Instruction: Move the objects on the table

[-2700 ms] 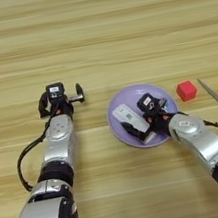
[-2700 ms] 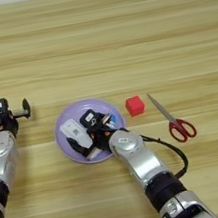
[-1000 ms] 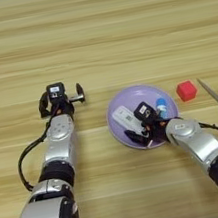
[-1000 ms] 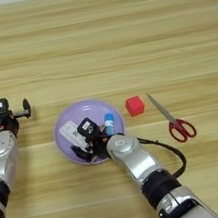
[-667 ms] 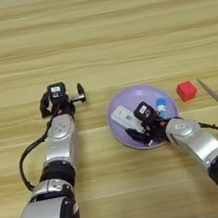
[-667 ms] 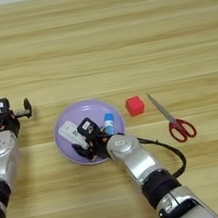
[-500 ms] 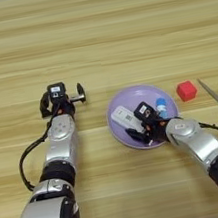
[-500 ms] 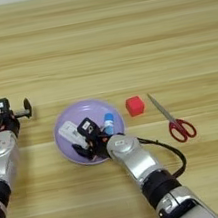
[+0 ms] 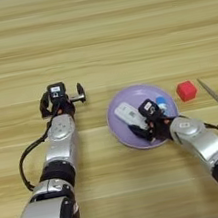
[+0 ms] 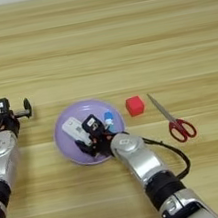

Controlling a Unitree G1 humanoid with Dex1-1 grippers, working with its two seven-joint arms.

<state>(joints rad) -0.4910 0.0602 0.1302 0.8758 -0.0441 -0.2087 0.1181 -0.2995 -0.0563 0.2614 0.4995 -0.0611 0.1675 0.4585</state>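
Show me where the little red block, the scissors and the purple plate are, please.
red block [image 9: 186, 90], left eye view, its top face
scissors [image 10: 182, 128], right eye view, the red handles
purple plate [image 10: 63, 126], right eye view, bare left rim

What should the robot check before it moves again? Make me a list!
1. White bar on the lilac plate: ok.
2. Blue tube on the plate: ok.
3. Red cube on the plate: not ok, it sits on the table beside the plate.
4. Right gripper free of the plate: not ok, it is over it.
5. Left gripper out of the way: ok.
6. Scissors apart from the cube: ok.
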